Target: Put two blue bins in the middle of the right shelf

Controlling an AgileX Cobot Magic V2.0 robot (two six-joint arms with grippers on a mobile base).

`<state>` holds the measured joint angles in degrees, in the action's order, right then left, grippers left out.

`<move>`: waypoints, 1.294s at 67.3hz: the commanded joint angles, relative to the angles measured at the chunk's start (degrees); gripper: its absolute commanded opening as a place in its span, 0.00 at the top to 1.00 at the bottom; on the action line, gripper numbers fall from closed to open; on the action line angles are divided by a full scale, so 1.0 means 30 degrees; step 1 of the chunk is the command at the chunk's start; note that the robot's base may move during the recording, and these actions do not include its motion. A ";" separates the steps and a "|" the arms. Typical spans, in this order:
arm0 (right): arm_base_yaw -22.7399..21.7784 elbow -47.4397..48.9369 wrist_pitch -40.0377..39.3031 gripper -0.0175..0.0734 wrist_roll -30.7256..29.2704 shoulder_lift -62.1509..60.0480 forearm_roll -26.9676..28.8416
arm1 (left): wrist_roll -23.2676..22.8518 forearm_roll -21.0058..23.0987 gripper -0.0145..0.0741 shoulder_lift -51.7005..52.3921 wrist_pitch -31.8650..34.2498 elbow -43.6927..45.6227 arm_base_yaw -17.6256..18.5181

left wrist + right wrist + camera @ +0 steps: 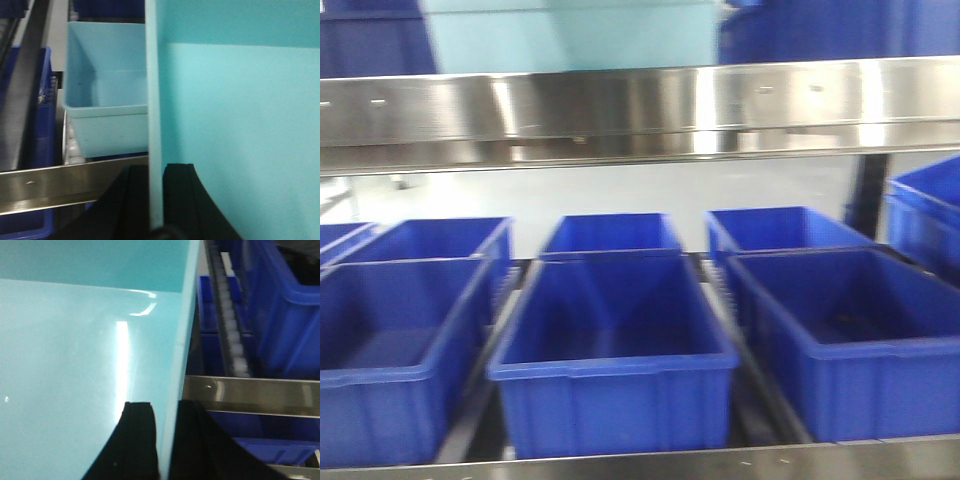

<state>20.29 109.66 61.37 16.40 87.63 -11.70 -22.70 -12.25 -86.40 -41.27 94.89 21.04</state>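
Since a bin this wide would likely tip in one arm's hold, you have the pale cyan bin (235, 125) pinched from both sides. Your left gripper (156, 169) straddles one thin side wall, a black finger on each face, jaws drawn narrow onto the plastic. Your right gripper (165, 405) does the same on the opposite wall. Gripping up at the walls leaves the base free, which I judge is what lets it pass over the tall stainless front lip (250, 395) of the steel shelf level. In both wrist views that lip lies just beyond the fingers, so I take the bin to be carried at the shelf's front edge and not yet set down. Whether its base touches anything is hidden.

A second pale cyan bin (107, 90) sits behind the lip, resting on rollers, near your held bin's left wall but apart from it. Royal-blue bins (615, 340) fill the level below in the front view, and more stand beyond the roller track (231, 325) to your right.

The held bin looks smooth, plain and glossy, with a bright streak of light down its broad face and a paler thin edge where the wall ends. In the front view a pale cyan patch shows above the lip, too blurred to say which bin it is
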 commanded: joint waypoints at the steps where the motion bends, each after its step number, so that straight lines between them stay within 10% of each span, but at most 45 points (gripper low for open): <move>1: 0.0285 0.0180 -0.1065 0.99 -0.0321 -0.0306 0.1609 | -0.0013 0.0323 0.96 -0.0018 0.1238 0.0246 0.0101; 87: 0.0285 0.0180 -0.1067 0.99 -0.0321 -0.0306 0.1647 | -0.0013 -0.0050 0.96 0.0006 0.1238 0.0246 0.0067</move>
<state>20.29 109.66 61.59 16.40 87.67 -11.36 -22.70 -12.73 -86.40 -41.30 95.02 20.73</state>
